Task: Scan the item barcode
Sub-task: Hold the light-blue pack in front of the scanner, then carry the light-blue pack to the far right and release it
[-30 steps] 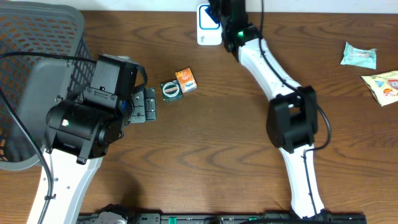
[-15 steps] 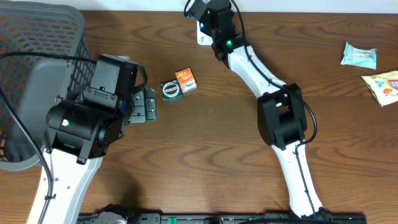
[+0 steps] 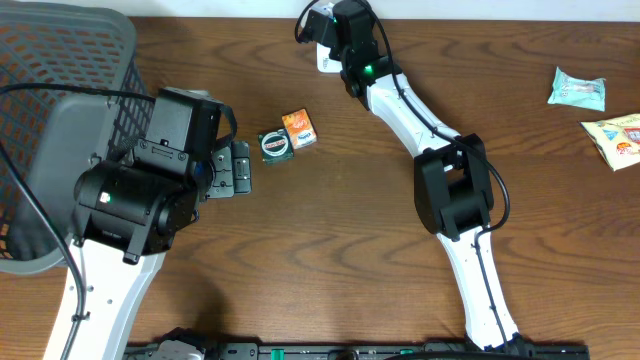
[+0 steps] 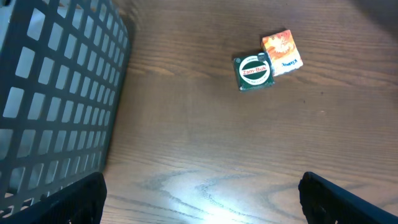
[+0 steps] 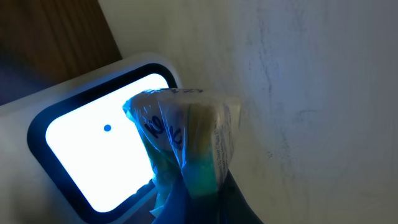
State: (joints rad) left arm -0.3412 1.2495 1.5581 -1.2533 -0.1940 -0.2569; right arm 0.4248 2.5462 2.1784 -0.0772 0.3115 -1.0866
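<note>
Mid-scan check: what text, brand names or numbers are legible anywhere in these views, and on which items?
"Zam-Buk": on the lid of the green tin.
On the orange box: blue print, too blurred to read.
On the wrapped packet held at the scanner: dark lettering, creased and blurred, unreadable.
On the pale green packet and the yellowish packet, far right in the overhead view: print too small to read.

Your left gripper [image 3: 236,168] is hovering with jaws spread wide; your right arm is stretching far forward, right gripper [image 3: 322,24] jaws pinching a wrapped packet [image 5: 186,134].
</note>
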